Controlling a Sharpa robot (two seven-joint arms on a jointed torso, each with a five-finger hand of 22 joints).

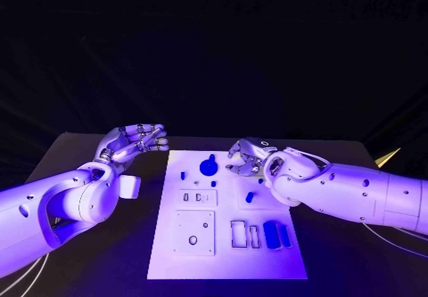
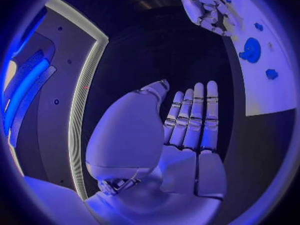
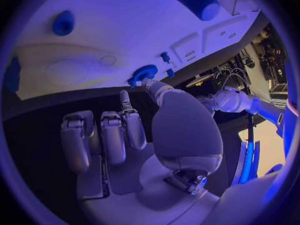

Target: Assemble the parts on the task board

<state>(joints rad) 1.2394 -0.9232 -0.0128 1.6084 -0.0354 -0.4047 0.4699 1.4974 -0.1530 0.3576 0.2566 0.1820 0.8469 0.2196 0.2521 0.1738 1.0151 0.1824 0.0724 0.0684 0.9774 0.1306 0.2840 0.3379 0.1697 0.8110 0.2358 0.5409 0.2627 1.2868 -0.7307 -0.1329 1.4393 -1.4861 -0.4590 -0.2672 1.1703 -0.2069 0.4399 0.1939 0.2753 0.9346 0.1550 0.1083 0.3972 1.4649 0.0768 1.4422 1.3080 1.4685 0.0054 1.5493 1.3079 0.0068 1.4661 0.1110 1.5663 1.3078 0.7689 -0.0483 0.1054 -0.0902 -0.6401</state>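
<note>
Right hand (image 1: 250, 156) hovers over the task board (image 1: 227, 247) upper right, fingers curled, empty, poised for picking. Left hand (image 1: 133, 142) waits upper left off the board, fingers loosely spread.

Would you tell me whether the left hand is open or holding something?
Open: the left hand holds nothing, its fingers straight, beside the task board.

Bare black table (image 1: 98, 247) lies open left of the task board (image 1: 227, 260); the right robot hand (image 1: 248, 158) hangs over the board's far edge beside the round blue part (image 1: 209, 166), crowding that corner
</note>
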